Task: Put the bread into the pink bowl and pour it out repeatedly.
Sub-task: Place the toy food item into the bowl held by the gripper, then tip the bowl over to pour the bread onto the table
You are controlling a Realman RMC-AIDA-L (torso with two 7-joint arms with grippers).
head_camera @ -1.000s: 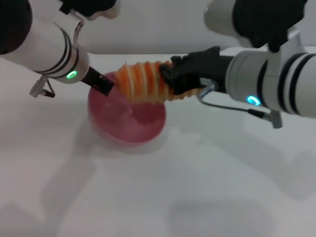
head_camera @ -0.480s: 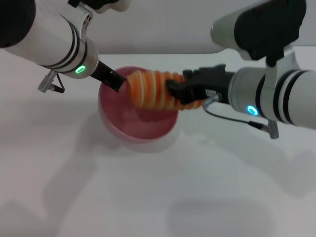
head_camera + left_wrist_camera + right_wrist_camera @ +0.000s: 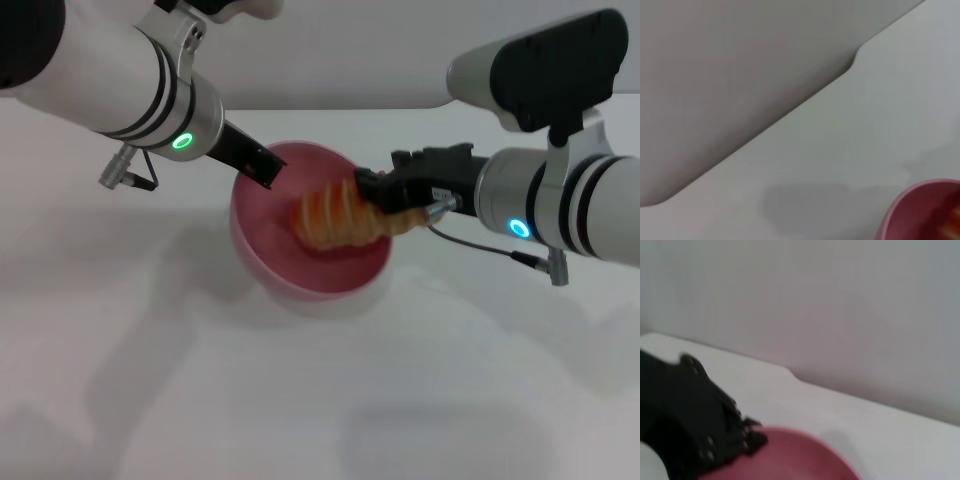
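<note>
Two arms: both at work over one bowl, seen best from the head view.
Left gripper (image 3: 262,166): at the pink bowl's (image 3: 262,268) rim, about 10 o'clock on it; fingers clamped on the rim, so the bowl appears tilted with its mouth up and toward the camera.
Right gripper (image 3: 378,193): reaching in from 3 o'clock; fingers opening at the near end of the bread (image 3: 340,217).
Bread: inside the bowl's mouth, striped side up, its free end down toward the bowl's floor; whether it rests on the floor cannot be told.
Worktop (image 3: 300,400): white, lying under the bowl; contact between bowl and surface cannot be told.
Wrist views: left shows only a slice of the bowl (image 3: 920,212); right shows the bowl's rim (image 3: 805,447) with the right arm's own gripper (image 3: 735,435) close to the camera.
Step judged: placing the loaf, release under way.
Risk 1: a release with the loaf leaning on the rim may let it roll out over the 3 o'clock edge.
Risk 2: a thin rim grip may slip if the loaf presses down, dropping the bowl.
Risk 3: the grippers sit near each other; a careless withdrawal may knock the bowl.
</note>
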